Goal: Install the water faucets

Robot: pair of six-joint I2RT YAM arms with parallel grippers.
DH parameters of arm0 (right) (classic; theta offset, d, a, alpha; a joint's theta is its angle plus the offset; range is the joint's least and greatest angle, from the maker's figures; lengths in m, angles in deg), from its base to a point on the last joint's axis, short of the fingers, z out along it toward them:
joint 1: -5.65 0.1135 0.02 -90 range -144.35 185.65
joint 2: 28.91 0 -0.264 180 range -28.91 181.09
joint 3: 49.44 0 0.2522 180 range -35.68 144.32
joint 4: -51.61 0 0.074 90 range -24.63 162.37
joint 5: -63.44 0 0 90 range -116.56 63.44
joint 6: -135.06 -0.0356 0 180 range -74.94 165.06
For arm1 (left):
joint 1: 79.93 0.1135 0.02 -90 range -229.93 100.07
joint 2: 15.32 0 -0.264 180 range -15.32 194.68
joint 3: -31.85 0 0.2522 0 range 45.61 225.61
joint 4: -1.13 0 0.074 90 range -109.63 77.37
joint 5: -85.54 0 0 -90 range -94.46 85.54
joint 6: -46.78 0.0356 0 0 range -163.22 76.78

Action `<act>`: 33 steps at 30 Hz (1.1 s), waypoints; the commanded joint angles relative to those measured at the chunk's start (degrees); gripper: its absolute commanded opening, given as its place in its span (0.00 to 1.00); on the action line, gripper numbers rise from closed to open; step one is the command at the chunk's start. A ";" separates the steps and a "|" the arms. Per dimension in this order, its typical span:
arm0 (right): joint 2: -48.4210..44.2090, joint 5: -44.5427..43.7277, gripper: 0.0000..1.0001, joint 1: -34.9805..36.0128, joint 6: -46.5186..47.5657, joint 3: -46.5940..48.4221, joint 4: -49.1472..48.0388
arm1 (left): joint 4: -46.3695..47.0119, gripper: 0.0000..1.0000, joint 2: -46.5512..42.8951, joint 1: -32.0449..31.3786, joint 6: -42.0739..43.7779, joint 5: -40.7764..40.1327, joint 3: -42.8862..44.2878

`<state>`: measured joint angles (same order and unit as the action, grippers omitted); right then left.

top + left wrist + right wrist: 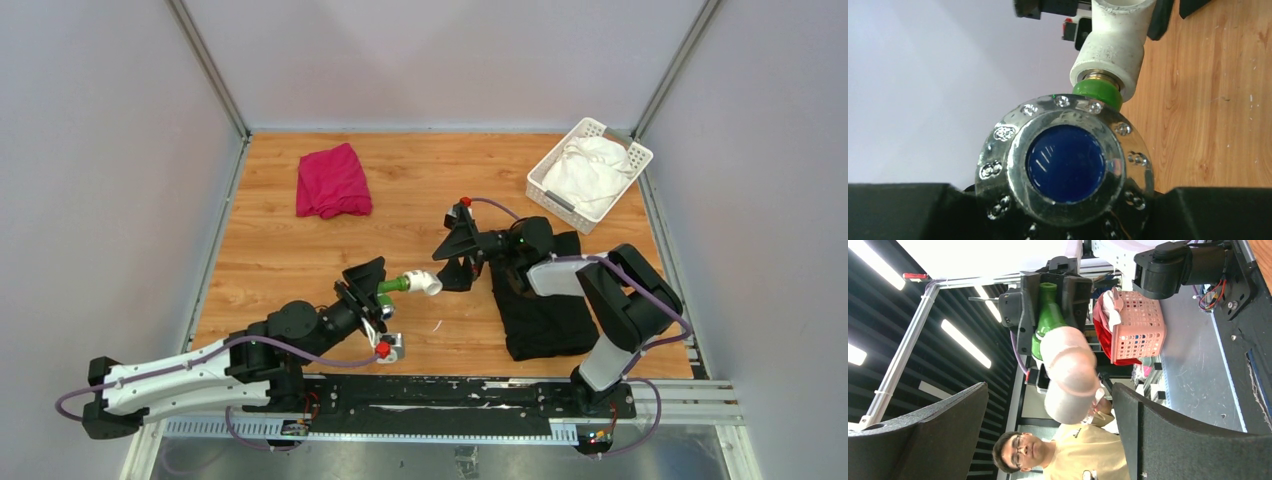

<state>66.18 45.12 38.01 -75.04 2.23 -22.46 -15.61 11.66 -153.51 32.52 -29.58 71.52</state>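
Observation:
The green tap (392, 286) hangs above the table, its neck screwed into the white pipe fitting (426, 283). My left gripper (365, 292) is shut on the tap. In the left wrist view the chrome knob with a blue centre (1065, 160) sits between the black fingers (898, 212), and the green neck (1096, 96) runs up into the fitting (1113, 45). My right gripper (447, 260) stands open just right of the fitting. In the right wrist view the fitting (1068, 375) lies between the wide-spread fingers (933, 440) with gaps on both sides, the tap (1048, 315) behind it.
A red cloth (333, 180) lies at the back left of the wooden table. A white basket (545, 185) holding a white cloth stands at the back right. A black cloth (545, 310) is spread under the right arm. Grey walls close in both sides.

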 commanded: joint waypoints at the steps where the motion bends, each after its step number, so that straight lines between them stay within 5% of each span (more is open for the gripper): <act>1: -0.41 2.10 0.99 -2.32 -1.41 -2.03 -3.49 | 1.56 0.00 -1.82 0.07 -3.44 -1.73 4.23; 11: -4.47 6.02 0.99 -7.75 0.04 -0.30 -2.71 | -5.55 0.00 -4.39 0.08 -17.84 -4.77 11.10; 16: -10.48 6.53 0.99 -10.03 13.01 2.68 7.70 | -11.94 0.00 -3.79 0.10 -28.39 -7.63 16.62; 18: -15.48 5.10 0.99 -10.16 28.33 4.29 24.05 | -15.43 0.00 -2.79 0.10 -32.47 -8.65 19.48; 20: -22.44 0.26 0.99 -10.06 58.50 8.44 53.99 | -20.19 0.00 -1.06 0.10 -36.41 -9.09 23.01; 22: -28.69 -14.40 0.99 -7.98 91.58 17.71 92.06 | -23.46 0.00 -0.06 0.10 -39.56 -8.54 25.51; 24: -32.43 -29.35 0.99 -2.94 106.77 22.90 105.77 | -25.42 0.00 1.23 0.10 -42.21 -7.16 27.35; 27: -37.75 -34.84 0.97 -1.36 111.94 19.13 100.08 | -27.44 0.00 2.77 0.10 -45.53 -5.25 29.53; 33: -49.96 -33.82 0.91 1.17 119.53 -2.10 63.32 | -29.62 0.00 3.54 0.10 -55.17 -2.40 34.05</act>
<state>18.94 14.77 37.26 30.25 9.24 54.69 -44.31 15.38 -153.51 -13.40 -34.11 101.66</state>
